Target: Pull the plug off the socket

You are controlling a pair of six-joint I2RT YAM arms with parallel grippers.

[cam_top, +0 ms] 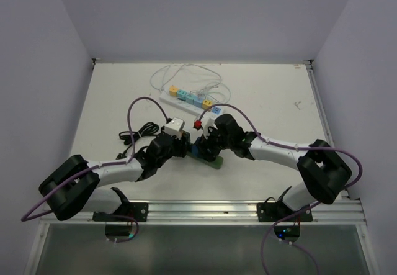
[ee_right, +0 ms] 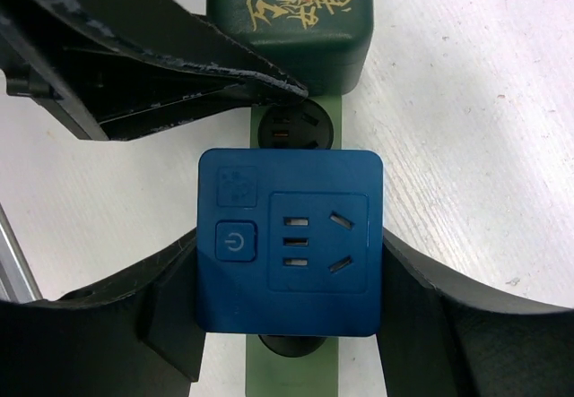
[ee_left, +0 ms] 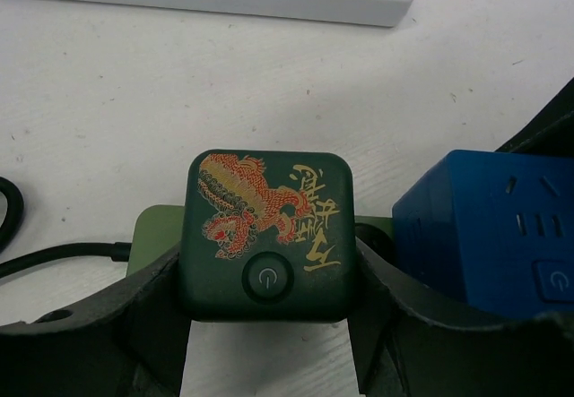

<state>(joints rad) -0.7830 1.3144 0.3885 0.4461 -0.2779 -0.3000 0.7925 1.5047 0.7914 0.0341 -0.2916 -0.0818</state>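
L gripper [ee_left: 269, 270] pinched on both sides of dk green cube plug [ee_left: 267, 227]. Plug sits in olive socket strip [ee_right: 314, 375] mid-table [cam_top: 279, 101], just ahead of the arms. R gripper [ee_right: 289, 252] clamped on blue cube [ee_right: 289, 236] further along the strip, empty outlet between them; prob bracing. Plug looks rigid plastic, light, w/ smooth faces, so may slip; pins likely tight. Hold flat side walls low, pull straight off, no rocking. Far back: white power strip [cam_top: 189, 99], well apart.
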